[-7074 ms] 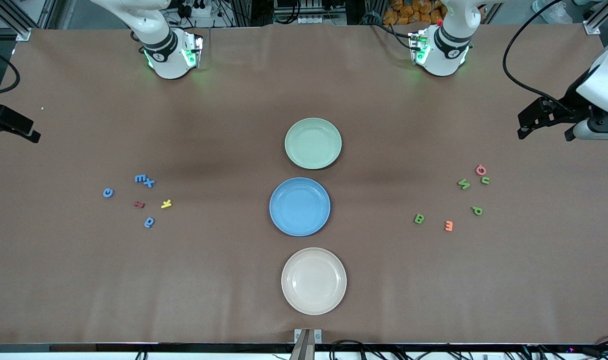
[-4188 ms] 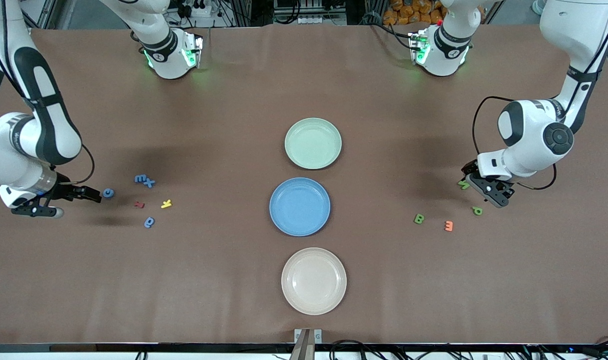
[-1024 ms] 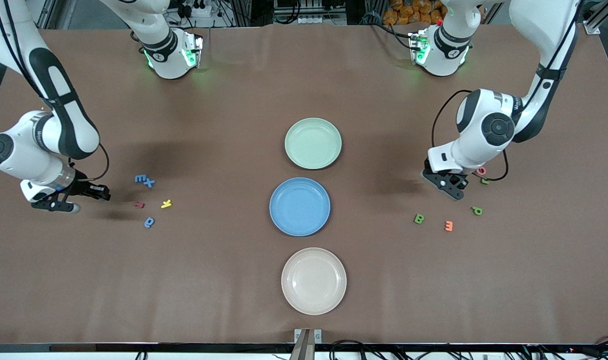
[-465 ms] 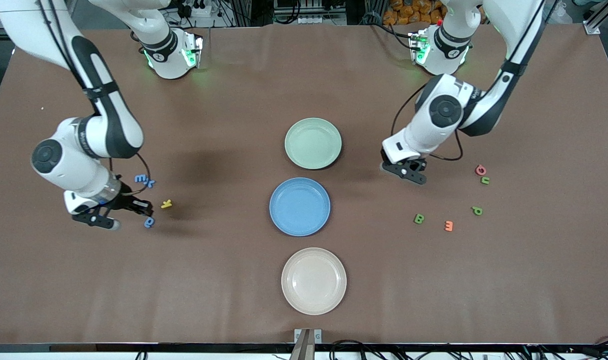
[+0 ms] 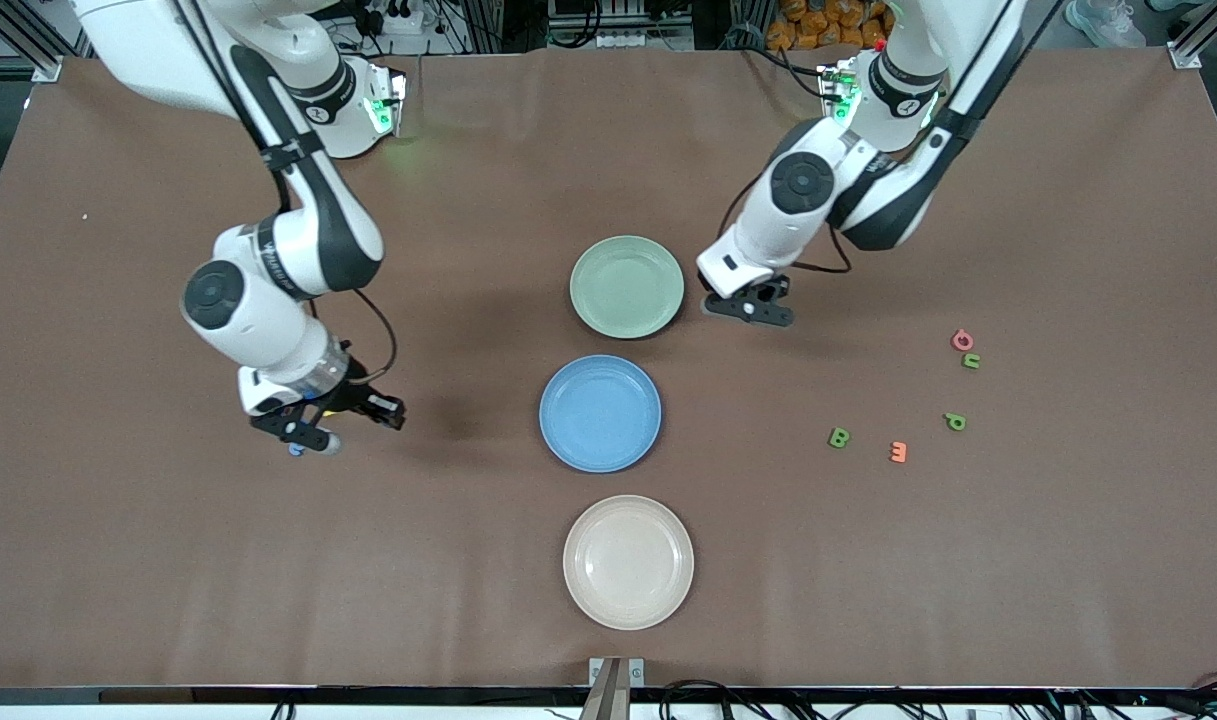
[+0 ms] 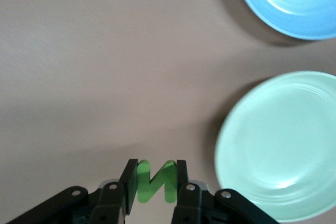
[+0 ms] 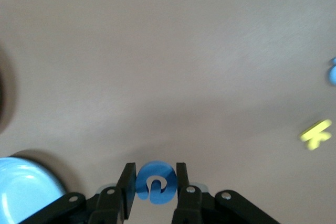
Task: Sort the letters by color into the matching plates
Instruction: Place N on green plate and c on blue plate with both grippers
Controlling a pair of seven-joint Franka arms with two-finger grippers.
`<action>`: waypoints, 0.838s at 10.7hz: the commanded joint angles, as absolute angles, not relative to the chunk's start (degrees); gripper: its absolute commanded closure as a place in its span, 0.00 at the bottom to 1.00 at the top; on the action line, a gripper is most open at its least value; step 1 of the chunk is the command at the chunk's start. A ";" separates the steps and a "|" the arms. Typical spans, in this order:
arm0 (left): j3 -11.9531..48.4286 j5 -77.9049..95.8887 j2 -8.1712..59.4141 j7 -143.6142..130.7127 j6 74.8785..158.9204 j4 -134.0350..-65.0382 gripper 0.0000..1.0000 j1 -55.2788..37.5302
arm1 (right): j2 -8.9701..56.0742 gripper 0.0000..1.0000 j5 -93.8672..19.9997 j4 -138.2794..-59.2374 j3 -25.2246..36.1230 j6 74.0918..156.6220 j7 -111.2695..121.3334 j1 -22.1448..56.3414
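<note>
The left gripper point(image 6: 152, 190) is pinching a green letter point(image 6: 155, 180) between jaws about a third open, and is hanging over bare table just beside the green plate point(image 5: 627, 286), toward the left arm's end. In the left wrist view the green plate point(image 6: 281, 145) is lying close by and the blue plate point(image 6: 294, 3) a little farther off. The right gripper point(image 7: 153, 187) is clamping a blue letter point(image 7: 155, 182) the same way, jaws about a third open, and is hovering over the table between the loose letters at the right arm's end and the blue plate point(image 5: 600, 413), whose rim point(image 7: 23, 190) is showing at the edge of its wrist view.

Both plates are sitting empty, so by my reading nothing is sorted yet; these two letters look like the first pair on their way. At the left arm's end three green letters are lying apart from each other: a B point(image 5: 839, 437), a P point(image 5: 955, 421) and a small one point(image 5: 971, 361) touching a pink letter point(image 5: 962, 340), with an orange letter point(image 5: 898, 452) near the B. At the right arm's end the arm is covering most of the cluster; a yellow letter point(image 7: 315, 134) and part of another blue one point(image 7: 332, 72) are showing in the right wrist view. The cream plate point(image 5: 628, 561), nearest the front camera, is also empty.
</note>
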State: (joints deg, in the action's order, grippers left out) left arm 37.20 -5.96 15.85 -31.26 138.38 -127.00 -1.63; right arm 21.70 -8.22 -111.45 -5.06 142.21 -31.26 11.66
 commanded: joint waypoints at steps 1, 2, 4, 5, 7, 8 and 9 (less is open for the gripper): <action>37.18 -7.47 18.36 -42.24 137.72 -124.11 1.00 -6.93 | 26.88 0.73 -8.88 -104.44 -5.54 141.59 -41.72 17.12; 37.09 -7.47 18.98 -44.97 137.72 -123.14 1.00 -8.42 | 28.29 0.73 -8.88 -102.24 -5.54 141.59 -44.36 18.88; 36.92 -7.56 21.61 -49.64 137.72 -120.69 1.00 -11.06 | 32.93 0.73 -8.44 -96.18 -5.36 141.59 -50.33 22.39; 36.91 -7.56 22.75 -51.83 137.72 -119.19 1.00 -11.94 | 35.05 0.73 -8.35 -93.37 -5.36 141.68 -52.97 23.72; 36.91 -7.56 24.77 -55.27 137.72 -116.47 1.00 -13.27 | 38.31 0.73 -8.35 -88.53 -5.36 141.68 -56.15 25.48; 36.83 -7.56 25.57 -57.55 137.72 -115.59 1.00 -13.97 | 39.63 0.73 -8.52 -87.20 -5.36 142.38 -56.68 26.10; 36.83 -7.65 25.84 -60.00 137.72 -115.40 0.83 -14.15 | 40.94 0.73 -8.70 -85.01 -5.45 142.38 -56.95 27.06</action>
State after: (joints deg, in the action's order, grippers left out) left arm 37.22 -5.96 23.60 -54.23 138.39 -118.06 -12.85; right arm 36.80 -8.19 -91.21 -5.64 142.44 -55.02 25.40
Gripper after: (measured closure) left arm 0.670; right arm 0.648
